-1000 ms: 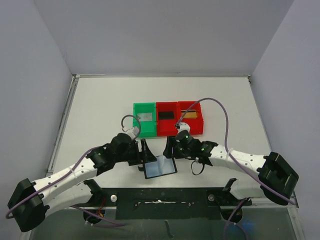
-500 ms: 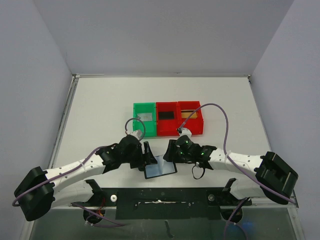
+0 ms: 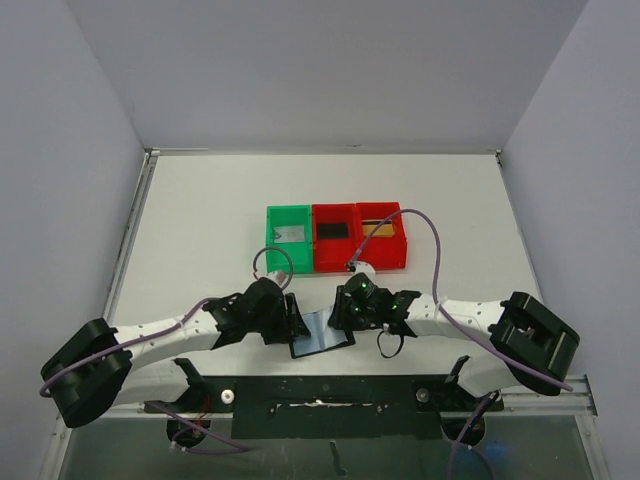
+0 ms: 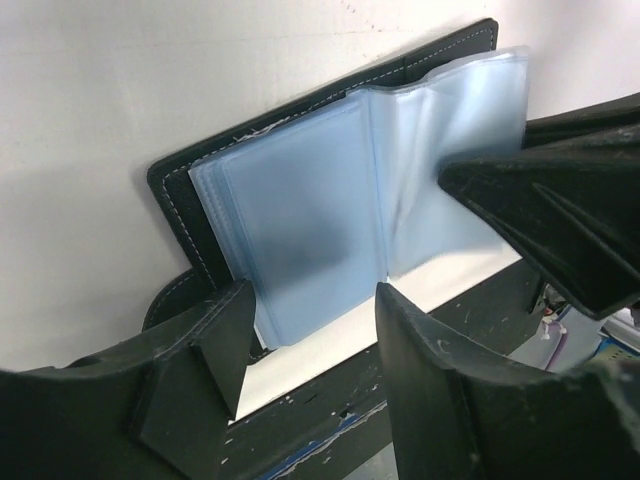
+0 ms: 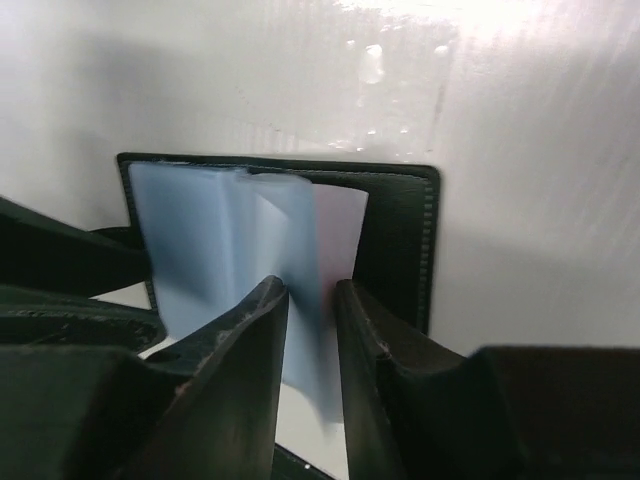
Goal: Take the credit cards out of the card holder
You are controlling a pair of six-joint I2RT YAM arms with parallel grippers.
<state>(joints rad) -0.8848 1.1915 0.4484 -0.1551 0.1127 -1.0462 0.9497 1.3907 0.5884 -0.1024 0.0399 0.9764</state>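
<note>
The black card holder (image 3: pixel 322 336) lies open near the table's front edge, its bluish clear sleeves up. My left gripper (image 3: pixel 295 318) is open over its left edge; in the left wrist view (image 4: pixel 310 345) its jaws straddle the sleeves' near corner of the holder (image 4: pixel 300 200). My right gripper (image 3: pixel 343 312) is closing on a sleeve leaf of the holder (image 5: pixel 400 230), which stands between the fingers (image 5: pixel 312 300). A pale grey card (image 3: pixel 291 233), a black card (image 3: pixel 333 231) and a gold card (image 3: pixel 378 226) lie in the bins. No card shows in the sleeves.
A green bin (image 3: pixel 272 240) and two red bins (image 3: pixel 317 250) (image 3: pixel 402 245) stand in a row behind the holder. The black mounting rail (image 3: pixel 320 400) runs along the near edge right below the holder. White table lies to both sides.
Both grippers have come down and closer to the holder. The sleeve leaf that stood raised one second ago now lies lower. The left arm has swung down.
</note>
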